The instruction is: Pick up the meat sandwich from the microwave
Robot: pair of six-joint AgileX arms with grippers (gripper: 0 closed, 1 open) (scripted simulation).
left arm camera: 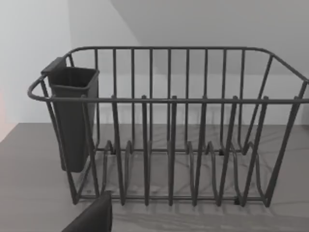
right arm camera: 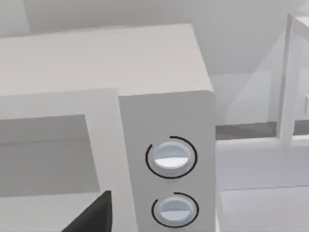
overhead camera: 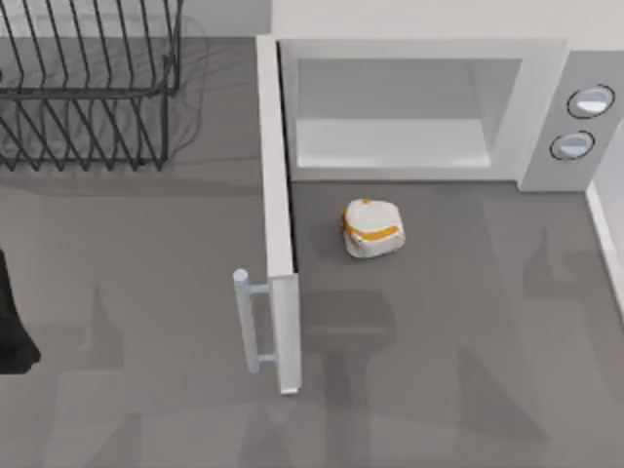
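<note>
Sandwich (overhead camera: 371, 229) lies on the worktop (overhead camera: 458, 331) just in front of the microwave (overhead camera: 409, 107), not inside it; the cavity looks bare. The door (overhead camera: 278, 224) stands swung out, edge-on in the top view, with its bar handle (overhead camera: 248, 322) on the side away from the sandwich. The sandwich sits near the door's inner face, apart from it, and closer to the microwave's front sill than to the door's free end. Its outline is a rounded lump, with no clear long axis; the orange bands run roughly parallel to the microwave's front.

Left arm: a dark part (overhead camera: 12, 331) shows at the top view's left edge, on the far side of the door from the sandwich. Its wrist camera faces the dish rack (left arm camera: 169, 130) with its dark cup (left arm camera: 72, 116). A dark sliver (left arm camera: 91, 217) at the frame's lower edge is probably part of the left claw; whether spread or pressed together, cannot tell.

Right arm: its wrist camera faces the microwave's knob panel, upper knob (right arm camera: 171, 157) above lower knob (right arm camera: 175, 210). A dark sliver (right arm camera: 91, 215) is probably the right claw; state cannot be told.

Judgement: the door blocks a straight reach from the left, so the right arm has the open approach. The sandwich lies in front of the cavity, off to the door side of the knobs, so the right claw would need to swing that way and descend.
</note>
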